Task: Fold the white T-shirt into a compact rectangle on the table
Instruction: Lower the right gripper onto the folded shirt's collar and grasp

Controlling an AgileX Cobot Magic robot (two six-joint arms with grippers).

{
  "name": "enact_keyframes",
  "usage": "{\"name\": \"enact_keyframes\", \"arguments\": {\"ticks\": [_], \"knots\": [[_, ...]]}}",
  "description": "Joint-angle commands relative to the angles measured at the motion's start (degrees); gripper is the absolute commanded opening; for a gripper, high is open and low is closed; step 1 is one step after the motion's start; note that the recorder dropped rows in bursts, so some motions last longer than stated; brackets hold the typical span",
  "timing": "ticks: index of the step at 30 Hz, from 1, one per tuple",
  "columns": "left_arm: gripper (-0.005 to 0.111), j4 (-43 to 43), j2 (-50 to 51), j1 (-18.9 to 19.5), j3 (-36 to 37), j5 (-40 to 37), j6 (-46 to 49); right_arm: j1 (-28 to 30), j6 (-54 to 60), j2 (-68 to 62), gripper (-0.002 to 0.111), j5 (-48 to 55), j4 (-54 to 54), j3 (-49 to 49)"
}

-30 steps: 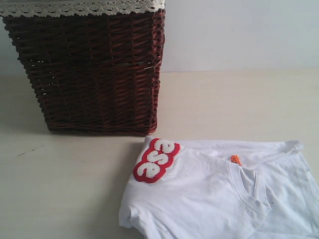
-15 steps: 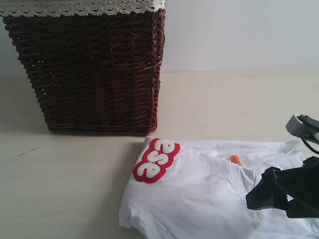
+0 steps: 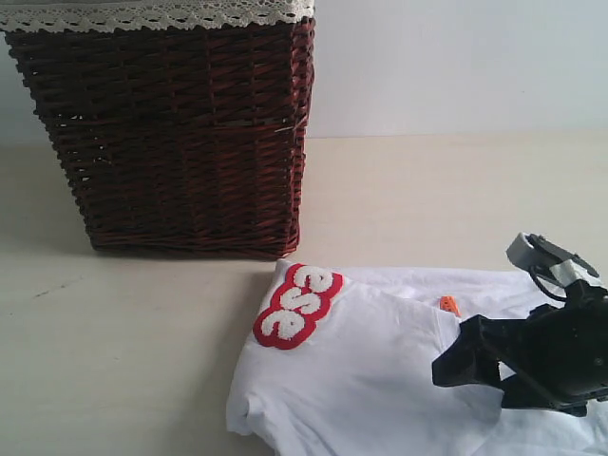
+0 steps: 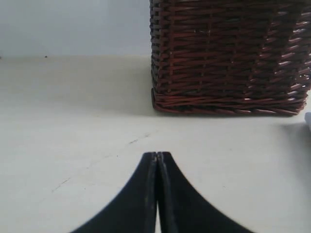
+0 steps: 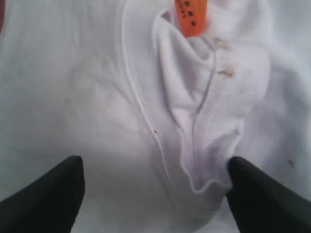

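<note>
Right pincer (image 5: 153, 167), tips wide apart, hangs just over the soft white cotton T-shirt (image 3: 361, 380) on the pale beige tabletop (image 3: 142, 361); better to lower straight and pinch the collar ridge (image 5: 194, 121) between the tips; left pincer (image 4: 157, 158) is together

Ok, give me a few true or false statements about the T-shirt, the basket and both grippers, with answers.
1. The right gripper is open over the white T-shirt. True.
2. The left gripper is open too. False: its jaws are shut on nothing.
3. The dark wicker basket lies tipped over. False: it stands upright on the table.
4. An orange neck tag shows on the shirt. True.
5. The shirt's lettering is outlined in blue. False: in red.
</note>
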State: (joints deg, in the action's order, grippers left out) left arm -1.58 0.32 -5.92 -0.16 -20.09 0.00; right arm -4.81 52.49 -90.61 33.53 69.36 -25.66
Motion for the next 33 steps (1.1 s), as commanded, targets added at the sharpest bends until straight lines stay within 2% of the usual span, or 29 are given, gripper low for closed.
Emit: {"name": "enact_keyframes", "arguments": {"ticks": [1, 5, 8, 14, 18, 24, 30, 33], "knots": [[0.000, -0.59, -0.32, 0.11, 0.16, 0.05, 0.00, 0.14, 3.94, -0.97, 0.076, 0.97, 2.78, 0.53], [0.000, -0.59, -0.32, 0.11, 0.16, 0.05, 0.00, 0.14, 4.72, -3.24, 0.076, -2.06, 2.90, 2.04], [0.000, -0.59, -0.32, 0.11, 0.16, 0.05, 0.00, 0.14, 9.38, -3.42, 0.075, 1.15, 7.15, 2.04], [0.000, -0.59, -0.32, 0.11, 0.16, 0.05, 0.00, -0.11, 16.31, -2.69, 0.063, 8.20, 14.58, 2.04], [0.000, -0.59, -0.32, 0.11, 0.16, 0.05, 0.00, -3.10, 16.41, -2.69, 0.063, 6.66, 15.40, 2.04], [0.000, -0.59, -0.32, 0.11, 0.16, 0.05, 0.00, -9.37, 17.73, -4.30, 0.063, -5.27, 17.70, 2.04], [0.000, -0.59, -0.32, 0.11, 0.16, 0.05, 0.00, -9.87, 17.93, -5.37, 0.062, 1.15, 19.26, 0.75], [0.000, -0.59, -0.32, 0.11, 0.16, 0.05, 0.00, -9.87, 20.13, -5.37, 0.052, 1.45, 19.84, 0.52]]}}
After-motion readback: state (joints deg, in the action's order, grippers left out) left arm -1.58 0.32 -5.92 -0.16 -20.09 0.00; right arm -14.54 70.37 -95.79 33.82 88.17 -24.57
